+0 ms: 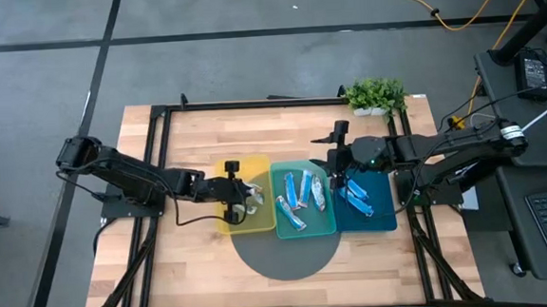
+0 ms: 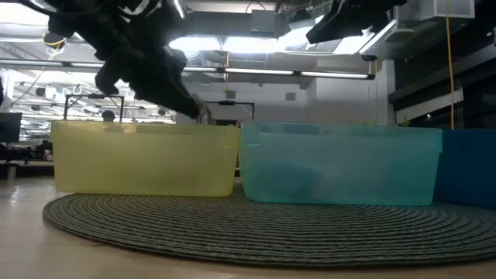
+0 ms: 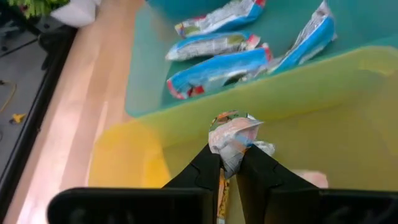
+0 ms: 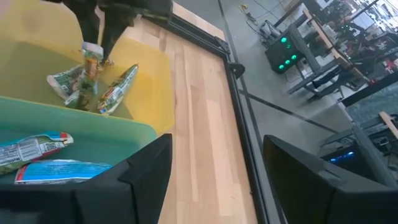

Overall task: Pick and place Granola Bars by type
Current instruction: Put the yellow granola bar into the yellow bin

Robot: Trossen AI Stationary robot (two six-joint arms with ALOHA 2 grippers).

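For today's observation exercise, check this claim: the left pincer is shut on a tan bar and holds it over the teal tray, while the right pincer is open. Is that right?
One detail is wrong. The left pincer is shut on the tan bar, but holds it over the yellow tray, not the teal tray; the left wrist and high views show this. The right pincer is open.

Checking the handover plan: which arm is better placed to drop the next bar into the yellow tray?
Left. Its pincer already grips a silvery bar over the yellow tray; the right pincer is open over the teal tray.
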